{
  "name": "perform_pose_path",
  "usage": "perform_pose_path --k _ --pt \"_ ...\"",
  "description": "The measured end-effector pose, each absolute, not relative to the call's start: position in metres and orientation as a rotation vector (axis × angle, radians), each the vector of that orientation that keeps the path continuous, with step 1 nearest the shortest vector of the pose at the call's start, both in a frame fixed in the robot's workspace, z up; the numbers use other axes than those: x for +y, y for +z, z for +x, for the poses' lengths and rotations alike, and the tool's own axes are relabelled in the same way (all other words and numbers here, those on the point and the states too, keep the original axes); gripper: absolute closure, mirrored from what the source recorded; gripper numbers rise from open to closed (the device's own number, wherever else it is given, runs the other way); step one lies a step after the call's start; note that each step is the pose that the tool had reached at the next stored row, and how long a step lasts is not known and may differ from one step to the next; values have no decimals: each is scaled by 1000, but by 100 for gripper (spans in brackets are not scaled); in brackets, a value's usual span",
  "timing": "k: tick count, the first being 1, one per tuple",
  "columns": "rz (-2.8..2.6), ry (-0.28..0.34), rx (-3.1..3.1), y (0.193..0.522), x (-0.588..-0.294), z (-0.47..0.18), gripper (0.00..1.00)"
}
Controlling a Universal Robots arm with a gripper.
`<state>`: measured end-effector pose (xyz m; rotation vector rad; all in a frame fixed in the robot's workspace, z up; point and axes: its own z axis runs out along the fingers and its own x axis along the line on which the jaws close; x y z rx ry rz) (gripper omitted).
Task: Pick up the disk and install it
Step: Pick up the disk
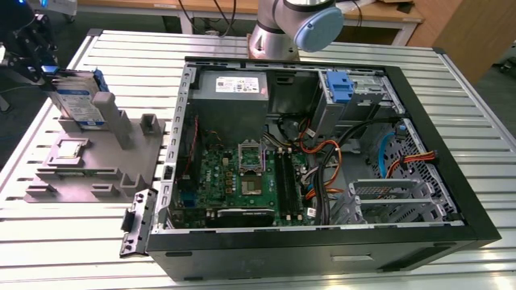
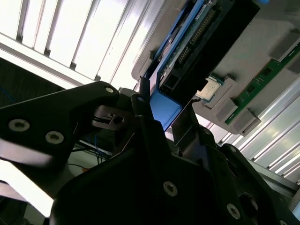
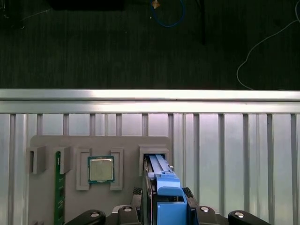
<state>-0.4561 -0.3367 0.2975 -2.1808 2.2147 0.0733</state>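
Observation:
The disk (image 1: 81,104), a grey drive with a white-and-blue label in a blue carrier, stands on edge and slightly tilted in a slot of the grey holder (image 1: 96,160), at the exterior view's left. My gripper (image 1: 48,72) is at the disk's upper end. In both wrist views the carrier's blue end tab sits between the fingers: gripper (image 3: 165,199), (image 2: 161,110), shut on the disk (image 3: 159,166), (image 2: 187,51). The disk's far end still reaches into the holder's slot (image 3: 154,154).
The holder also carries a processor chip (image 3: 101,169) and a green memory stick (image 3: 58,187). The open computer case (image 1: 475,199) lies to the exterior view's right, with a power supply (image 1: 234,84), a motherboard (image 1: 241,181) and a silver drive bay with a blue bracket (image 1: 340,87). The arm's base (image 1: 290,27) stands behind it.

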Motion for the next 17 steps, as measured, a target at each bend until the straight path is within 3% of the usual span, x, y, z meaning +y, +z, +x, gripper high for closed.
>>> perform_pose_path --k 17 --pt "-2179 85 2226 297 -336 -454 55"
